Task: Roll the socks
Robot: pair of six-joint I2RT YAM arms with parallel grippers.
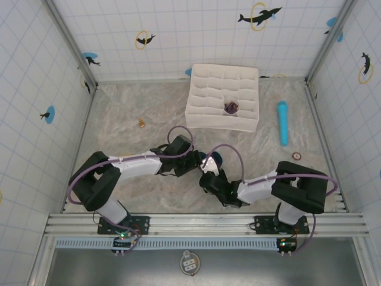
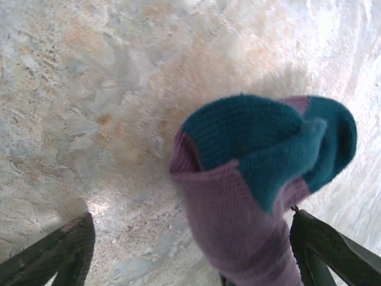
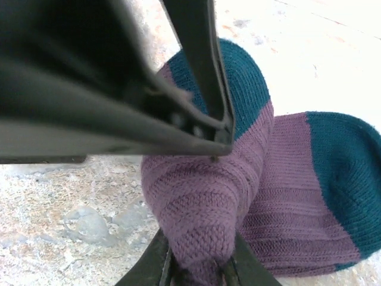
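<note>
The socks [image 3: 280, 196] are purple ribbed knit with dark teal patches, bunched together on the marbled table. In the top view they peek out as a dark teal spot [image 1: 214, 158] between the two arms. My right gripper [image 3: 199, 268] is shut on a fold of the purple fabric, which bulges up between its fingers [image 3: 152, 262]. My left gripper [image 2: 190, 262] stands open. The bundle [image 2: 256, 179] lies between its wide-spread fingers [image 2: 59, 250], close against the right-hand one. A dark finger of the left gripper [image 3: 196, 71] crosses above the socks in the right wrist view.
A white divided box [image 1: 214, 122] stands at the back centre with a small purple roll [image 1: 231, 108] in one cell. A light blue cylinder [image 1: 282, 122] lies to its right, with a red ring [image 1: 296, 156] nearer. A small orange object [image 1: 142, 123] sits at the left.
</note>
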